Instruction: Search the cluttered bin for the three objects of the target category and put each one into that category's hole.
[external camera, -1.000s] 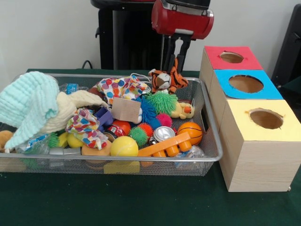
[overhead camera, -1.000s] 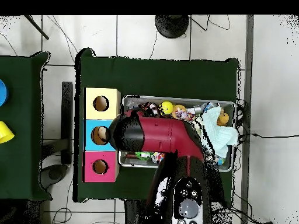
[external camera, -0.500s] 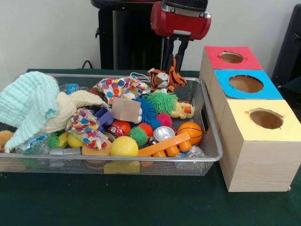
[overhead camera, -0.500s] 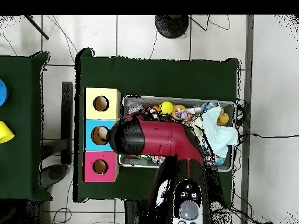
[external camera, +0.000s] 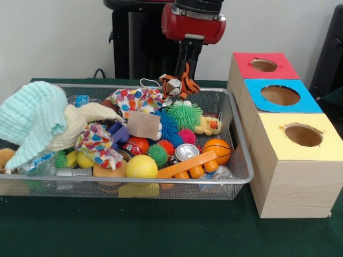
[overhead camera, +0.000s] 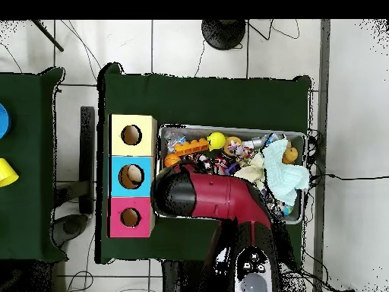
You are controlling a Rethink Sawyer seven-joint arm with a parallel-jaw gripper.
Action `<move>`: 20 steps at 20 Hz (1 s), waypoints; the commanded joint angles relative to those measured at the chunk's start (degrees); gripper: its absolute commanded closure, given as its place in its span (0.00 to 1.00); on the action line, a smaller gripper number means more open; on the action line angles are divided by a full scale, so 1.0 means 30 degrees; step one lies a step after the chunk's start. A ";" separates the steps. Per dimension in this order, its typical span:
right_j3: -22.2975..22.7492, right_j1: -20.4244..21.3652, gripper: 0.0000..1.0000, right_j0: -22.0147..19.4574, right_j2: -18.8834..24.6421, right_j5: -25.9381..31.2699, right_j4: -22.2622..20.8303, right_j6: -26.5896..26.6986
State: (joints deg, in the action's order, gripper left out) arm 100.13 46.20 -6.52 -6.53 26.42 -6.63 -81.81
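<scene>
- Tiger plush: hanging from the gripper, lifted clear of the clutter and hovering over the far edge of the wire bin.
- Clamping narrowly on the plush's upper part, fingers nearly together; striped body and pale face dangling just below the tips.
- Reaching down from the red and black arm, which in the overhead view is covering much of the bin's side nearest the robot.
- Still lying in the bin: a yellow duck plush near the right wall, a green spiky ball just beside it, an orange basketball near the front right corner, and an orange block piece against the front rim.
- Also resting in the bin: a yellow ball at the front rim, a spotted cloth toward the far side, and a mint knitted cloth heaped over the left end.
- Standing just to the right of the bin: three wooden boxes in a row, red-topped box farthest, blue-topped box in the middle, yellow-topped box nearest, each with a round hole.
- Showing something pale inside the blue-topped box's hole in the overhead view; too small to tell what.
</scene>
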 commanded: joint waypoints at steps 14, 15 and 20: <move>0.3088 0.2453 1.00 0.2410 -0.0452 0.2245 0.0114 -0.3497; 0.2991 0.2557 1.00 0.2620 -0.0600 0.2545 0.0162 -0.3557; 0.2717 0.2708 1.00 0.3331 -0.1092 0.3246 0.0307 -0.3826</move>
State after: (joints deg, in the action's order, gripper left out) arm 106.11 52.71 2.26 -8.64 27.50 -6.62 -81.81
